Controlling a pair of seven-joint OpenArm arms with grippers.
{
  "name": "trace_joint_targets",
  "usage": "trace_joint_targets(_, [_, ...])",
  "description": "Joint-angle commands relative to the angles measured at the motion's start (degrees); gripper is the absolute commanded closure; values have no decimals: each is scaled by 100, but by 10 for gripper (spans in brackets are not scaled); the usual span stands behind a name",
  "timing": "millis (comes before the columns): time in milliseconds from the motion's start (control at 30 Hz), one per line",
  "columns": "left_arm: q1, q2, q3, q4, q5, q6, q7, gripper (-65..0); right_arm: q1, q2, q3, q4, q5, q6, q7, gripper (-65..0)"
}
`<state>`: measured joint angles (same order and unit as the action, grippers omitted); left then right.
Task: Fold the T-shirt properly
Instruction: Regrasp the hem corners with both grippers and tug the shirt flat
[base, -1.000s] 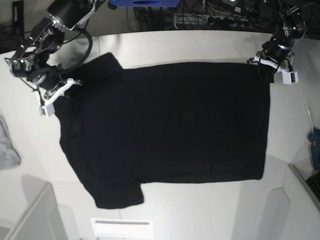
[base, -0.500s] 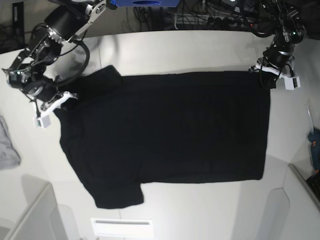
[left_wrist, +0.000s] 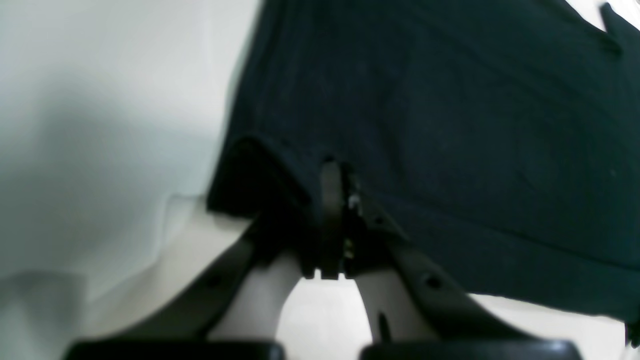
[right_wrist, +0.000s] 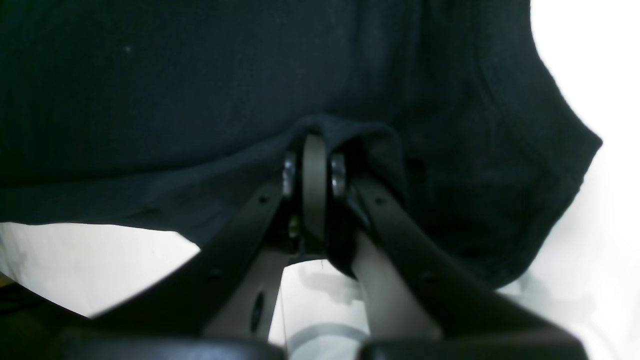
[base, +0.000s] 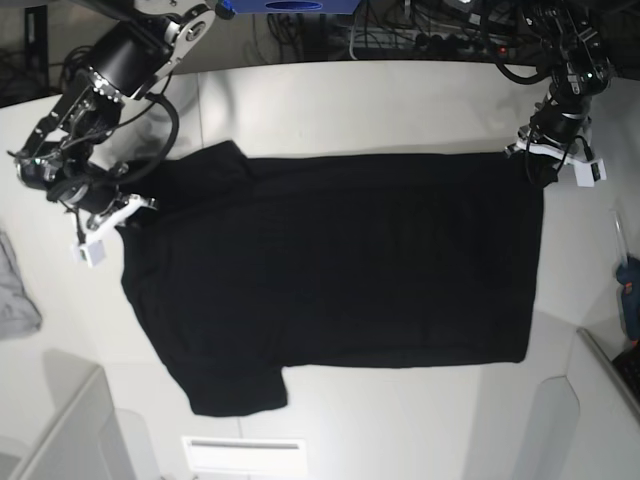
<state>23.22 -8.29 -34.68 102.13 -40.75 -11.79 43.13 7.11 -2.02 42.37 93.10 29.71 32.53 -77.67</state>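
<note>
The black T-shirt (base: 330, 270) lies spread on the white table, plain side up, sleeves toward the left. My left gripper (base: 545, 165) is shut on the shirt's far right corner; the left wrist view shows the hem (left_wrist: 450, 125) pinched between its closed jaws (left_wrist: 332, 200). My right gripper (base: 110, 215) is shut on the shirt's far left edge near the upper sleeve (base: 205, 165); the right wrist view shows cloth (right_wrist: 200, 100) bunched over its closed jaws (right_wrist: 315, 165). The far edge of the shirt is lifted and drawn slightly toward me.
A small grey cloth (base: 15, 290) lies at the table's left edge. A blue object (base: 630, 290) sits at the right edge. White bins (base: 70, 430) (base: 590, 410) stand at the near corners. Cables (base: 420, 30) lie behind the table.
Both grippers have moved toward me with the shirt's far edge in them. That edge sits lower in the base view now than before.
</note>
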Motion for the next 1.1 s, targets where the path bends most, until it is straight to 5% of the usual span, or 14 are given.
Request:
trace_joint_targets(0, [-6,-72,-27,86,-79,-21,-116,0,154,66,-4,75,119,-5,88,0])
trace_joint_targets(500, [-630,43,-335,-90,-52,-12,614,0,550,66,-13,-119,127,-260,88,0])
trace_joint_targets(1067, [-973,7,-361,-573,-43,-3,632,0,673,66,-479,-761,127,-278,580,0])
